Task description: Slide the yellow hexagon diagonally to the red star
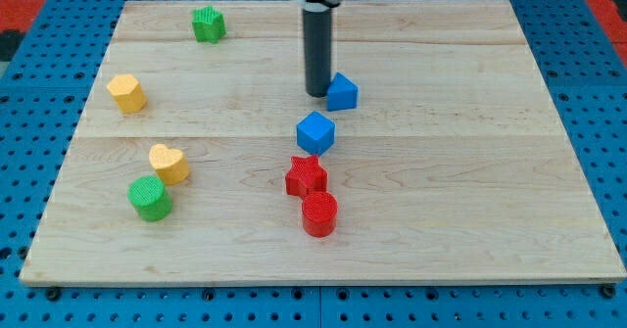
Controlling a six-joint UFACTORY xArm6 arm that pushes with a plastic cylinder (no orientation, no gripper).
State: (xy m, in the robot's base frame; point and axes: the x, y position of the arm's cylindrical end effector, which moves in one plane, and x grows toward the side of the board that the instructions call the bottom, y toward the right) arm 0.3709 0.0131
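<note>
Wooden board (pixel 470 220), viewed from above; positions given relative to the red star (pixel 306 175). Far to upper left: yellow hexagon (pixel 126 93). Left and slightly lower: green cylinder (pixel 150 198), touching yellow heart (pixel 169 163). Upper left, near top edge: green star (pixel 208 23). Directly above: blue cube (pixel 315 132); farther above, my tip (pixel 317 94), just left of blue triangular block (pixel 342 92). Touching below: red cylinder (pixel 319 213). No fingers fitted, plain rod only.

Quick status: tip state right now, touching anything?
My tip: no gripper, holding nothing; right beside the blue block, contact unclear; far from yellow hexagon.
</note>
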